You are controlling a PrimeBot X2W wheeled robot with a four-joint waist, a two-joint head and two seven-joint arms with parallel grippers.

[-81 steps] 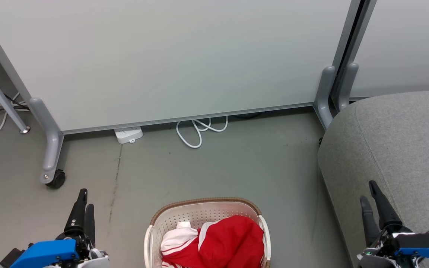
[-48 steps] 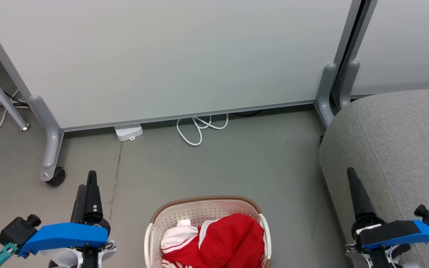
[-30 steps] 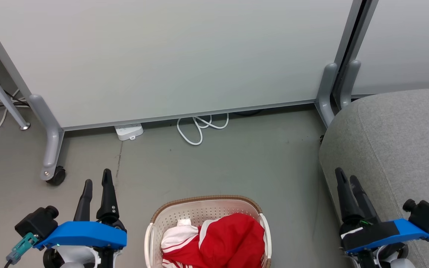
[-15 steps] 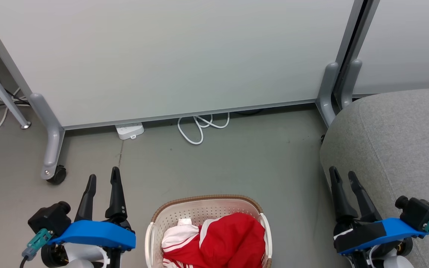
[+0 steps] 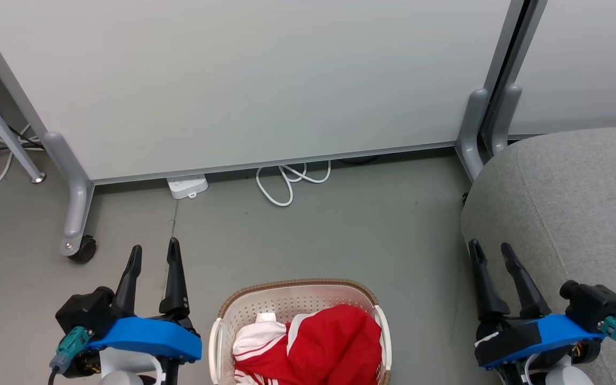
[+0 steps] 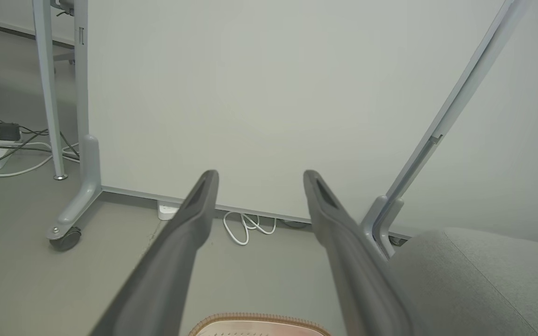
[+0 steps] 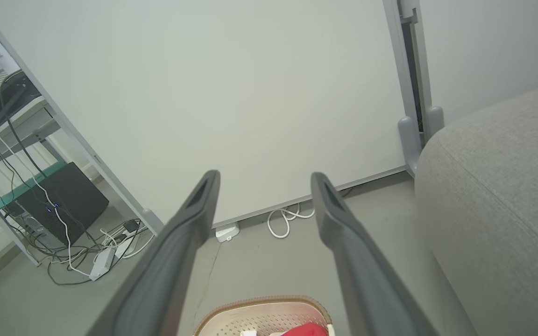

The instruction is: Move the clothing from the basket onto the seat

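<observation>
Claws: crept forward since before; left claw (image 5: 155, 244), right claw (image 5: 489, 244) gaping, empty.
Basket (image 5: 297, 283): may tip if clothing (image 5: 335, 342) snags on its rim.

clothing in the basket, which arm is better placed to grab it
Left, probably: the left gripper, jaws open, sits close beside the cream perforated plastic basket of red fabric clothing; the right gripper, also open, is farther off by the grey upholstered seat.

Both grippers turned and drawn inward

The left gripper (image 5: 155, 245) now stands further forward, with the basket (image 5: 297, 283) closer on its right. The right gripper (image 5: 489, 245) has slid left toward the edge of the seat (image 5: 580, 203). Both now show their fingers spread, no longer edge-on.
</observation>
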